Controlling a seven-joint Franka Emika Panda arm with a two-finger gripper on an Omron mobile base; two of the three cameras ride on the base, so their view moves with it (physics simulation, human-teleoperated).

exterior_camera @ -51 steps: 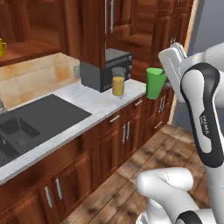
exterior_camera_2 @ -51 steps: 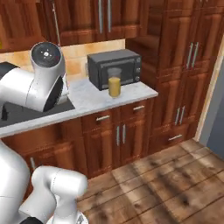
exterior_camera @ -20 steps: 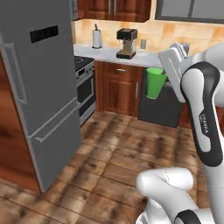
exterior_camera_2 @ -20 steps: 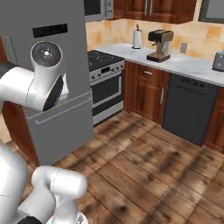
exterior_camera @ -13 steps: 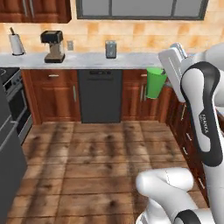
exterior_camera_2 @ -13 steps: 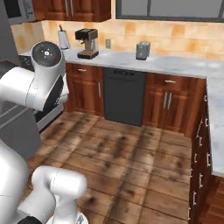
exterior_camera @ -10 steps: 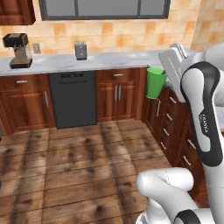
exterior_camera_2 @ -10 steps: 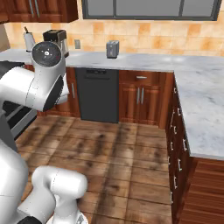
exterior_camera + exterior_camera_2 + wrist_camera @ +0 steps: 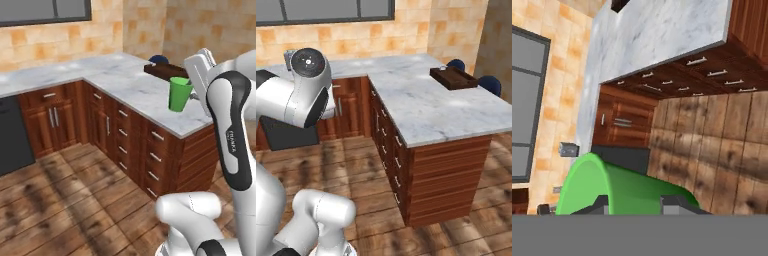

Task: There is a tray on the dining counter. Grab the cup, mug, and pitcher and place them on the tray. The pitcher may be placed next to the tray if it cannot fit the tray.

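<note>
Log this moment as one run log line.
phase: carrying | end effector: shut on cup | tray: on dining counter, far end | cup: not yet on tray

— How many cups and trays do you count?
— One green cup [image 9: 179, 94], one dark wooden tray [image 9: 454, 78].
— And seats beyond the counter [image 9: 426, 107]?
— Two blue chairs [image 9: 489, 84].

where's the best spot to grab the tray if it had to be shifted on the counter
Take the tray by one of its short end handles, coming down from above. Its raised edges are low and its body is wide, so fingers would hardly span it across, while an end handle gives a narrow part to close on. It lies flat on the dining counter.
</note>
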